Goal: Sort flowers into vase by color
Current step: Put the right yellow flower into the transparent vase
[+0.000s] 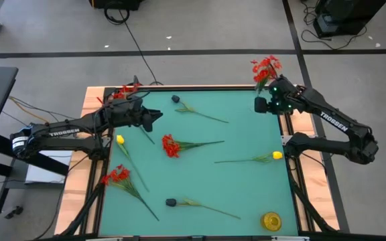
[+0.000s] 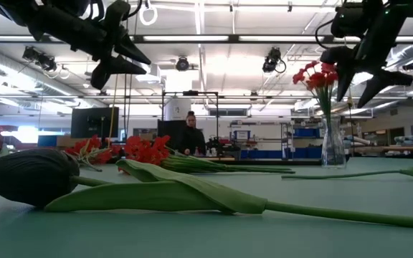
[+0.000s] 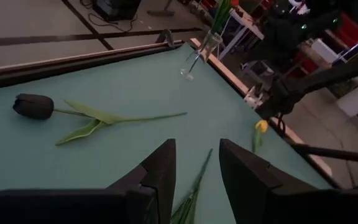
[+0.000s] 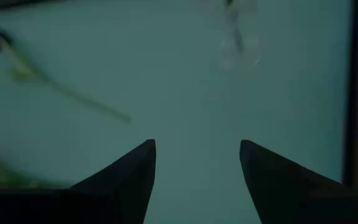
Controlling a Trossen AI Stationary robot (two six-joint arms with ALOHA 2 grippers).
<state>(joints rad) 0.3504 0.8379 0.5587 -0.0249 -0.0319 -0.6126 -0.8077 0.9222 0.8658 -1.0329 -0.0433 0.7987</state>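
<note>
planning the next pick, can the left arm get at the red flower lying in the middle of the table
Probably yes. The red artificial flower on its thin green stem lies alone on the green table mat, just past the left tool, which is open and raised above the mat. Nothing lies between them.

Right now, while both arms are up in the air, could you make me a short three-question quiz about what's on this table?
1. True or false: the glass vase at the table's far right corner already holds red flowers.
2. How many yellow flowers lie on the green mat? A) none B) one C) two
3. Fill in: the right gripper, beside the vase, is open and holds ____.

Key
1. True.
2. C: one yellow flower lies on the left, another near the right edge.
3. Nothing. The left gripper is open and holds nothing too.
</note>
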